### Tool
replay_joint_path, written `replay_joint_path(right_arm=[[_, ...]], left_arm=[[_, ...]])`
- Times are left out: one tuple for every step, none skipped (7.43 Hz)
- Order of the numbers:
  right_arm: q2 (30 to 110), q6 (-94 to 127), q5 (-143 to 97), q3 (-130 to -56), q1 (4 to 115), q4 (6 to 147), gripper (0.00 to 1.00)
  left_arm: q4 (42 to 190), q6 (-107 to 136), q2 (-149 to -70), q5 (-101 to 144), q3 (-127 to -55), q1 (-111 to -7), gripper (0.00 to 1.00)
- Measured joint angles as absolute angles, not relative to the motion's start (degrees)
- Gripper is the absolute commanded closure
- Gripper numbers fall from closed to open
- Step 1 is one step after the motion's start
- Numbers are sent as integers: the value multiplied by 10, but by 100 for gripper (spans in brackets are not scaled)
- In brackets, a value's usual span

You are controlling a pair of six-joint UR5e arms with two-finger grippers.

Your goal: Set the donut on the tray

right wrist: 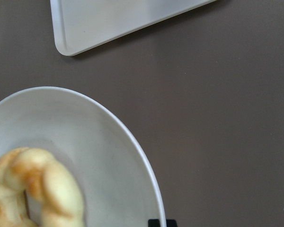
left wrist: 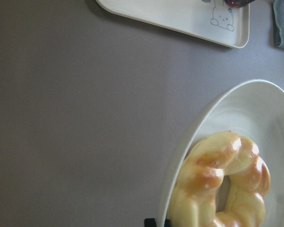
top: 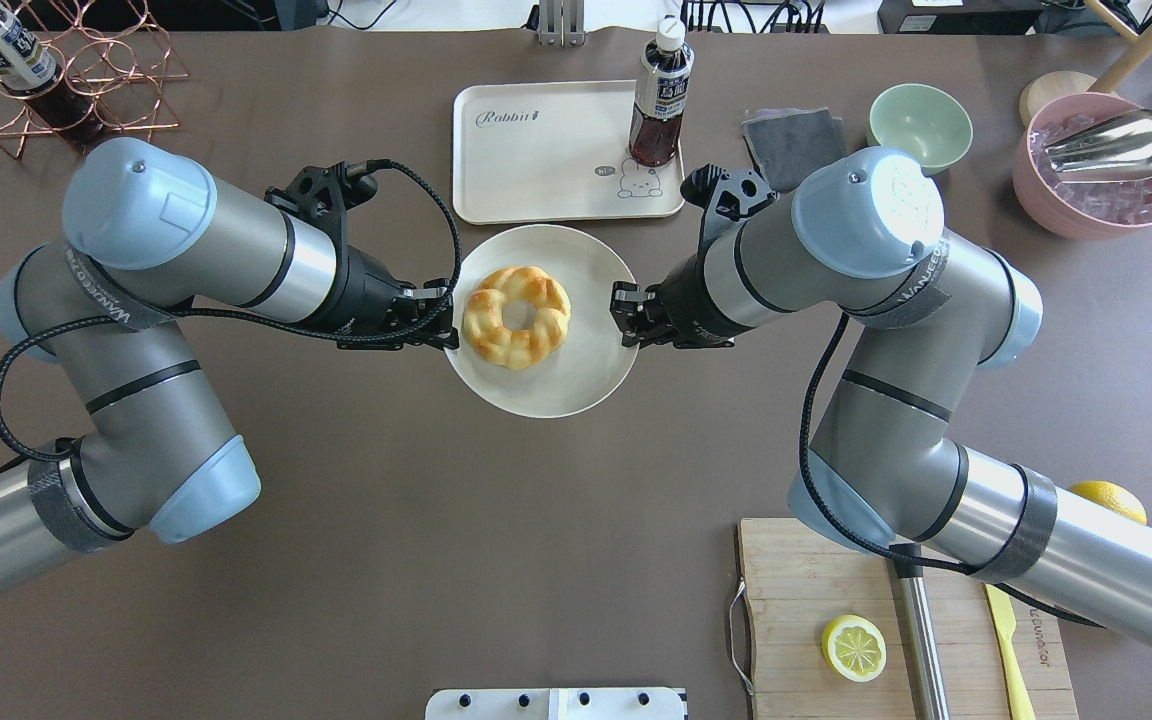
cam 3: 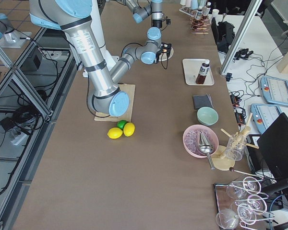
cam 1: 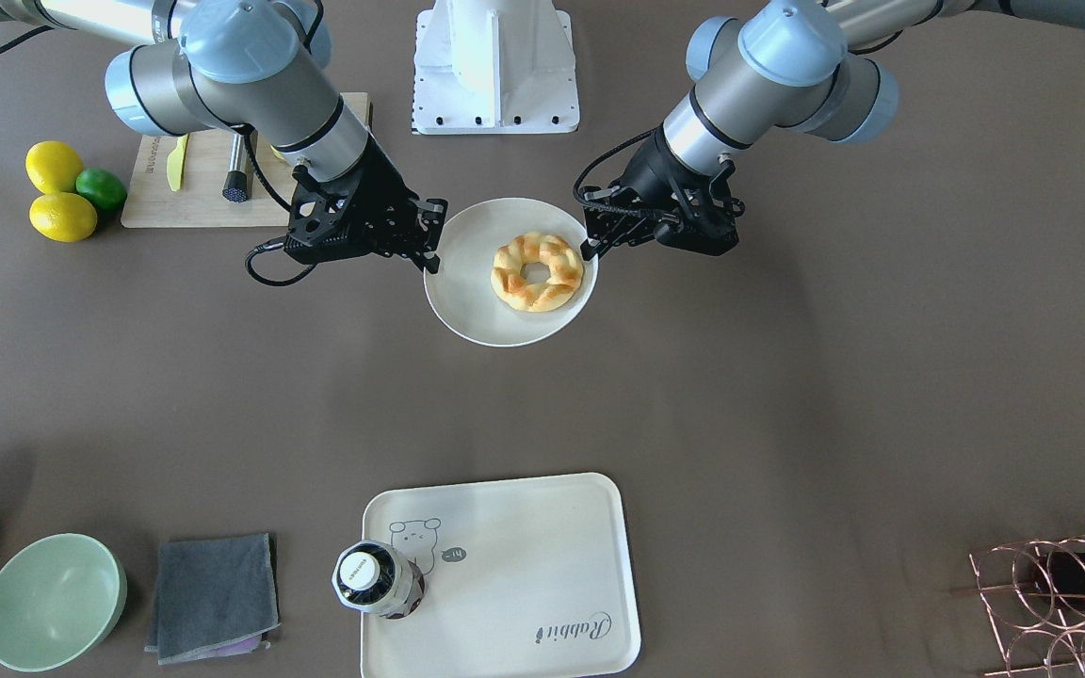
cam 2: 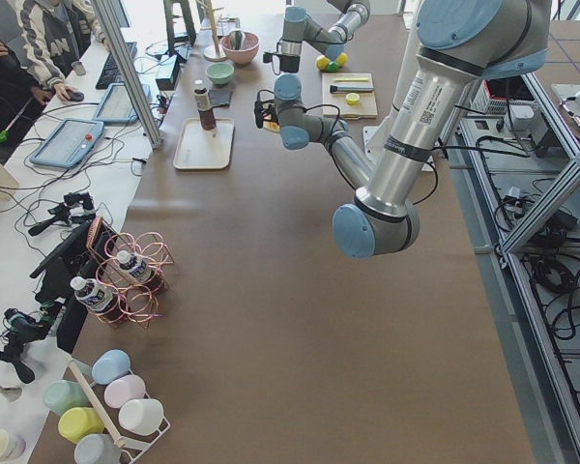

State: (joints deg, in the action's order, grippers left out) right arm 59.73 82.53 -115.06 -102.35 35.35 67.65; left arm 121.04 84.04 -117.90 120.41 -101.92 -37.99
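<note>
Donut [top: 516,316] lies flat on the round plate [top: 556,385], a little toward the robot's left of the plate's centre. Left gripper [top: 448,322] is closed narrow on the plate's left rim. Right gripper [top: 624,315] is the same on the opposite rim, with one fingertip [right wrist: 161,222] seated on the edge. Neither gripper touches the donut. Tray [top: 536,160] sits on the tabletop [top: 576,480] just beyond the plate, apart from it. A bottle [top: 658,95] stands upright at the tray's bear-drawing corner.
</note>
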Motion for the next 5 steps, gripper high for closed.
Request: replay_joint_path(right_arm=[[598,825,-1148,-1025,351,676,0],[598,825,-1147,-1026,350,676,0],[599,825,-1148,-1028,351,676,0],[599,825,-1154,-1029,355,677,0],[599,824,-1169,-1029,366,677,0]], left_arm=[[1210,854,-1180,1205,-1019,-380,100],[1208,867,-1181,1206,-1019,-381,100],[1205,874,-1182,1208,-1019,-381,100],[1204,876,-1181,1212,-1018,-381,100],[1203,876,-1178,1214,-1016,-382,100]])
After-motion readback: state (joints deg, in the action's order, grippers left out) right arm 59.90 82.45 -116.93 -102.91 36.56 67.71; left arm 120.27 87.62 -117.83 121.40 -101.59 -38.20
